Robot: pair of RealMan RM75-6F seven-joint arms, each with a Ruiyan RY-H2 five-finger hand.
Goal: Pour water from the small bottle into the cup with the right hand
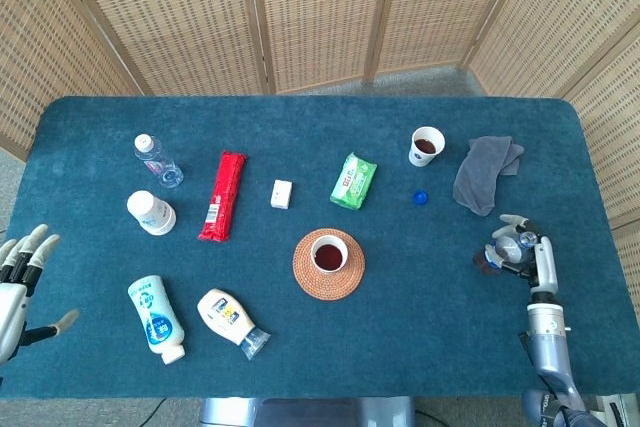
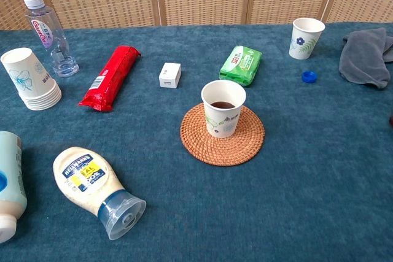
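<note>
The small bottle (image 1: 497, 251) stands uncapped near the table's right edge, with my right hand (image 1: 527, 250) wrapped around it. Only the head view shows this hand. The cup (image 1: 328, 253) (image 2: 223, 108) holds dark liquid and sits upright on a round woven coaster (image 1: 307, 279) (image 2: 198, 145) in the middle of the table, well to the left of the bottle. A blue cap (image 1: 421, 197) (image 2: 309, 77) lies loose between them. At the lower left edge my left hand (image 1: 18, 285) hovers with its fingers spread, holding nothing.
A second paper cup (image 1: 427, 145) (image 2: 306, 37) and a grey cloth (image 1: 485, 172) (image 2: 366, 55) lie behind the right hand. A green packet (image 1: 354, 180), white box (image 1: 281, 194), red packet (image 1: 222, 195), taller bottle (image 1: 157, 159), stacked cups (image 1: 151, 212) and two squeeze bottles (image 1: 230, 321) fill the left half.
</note>
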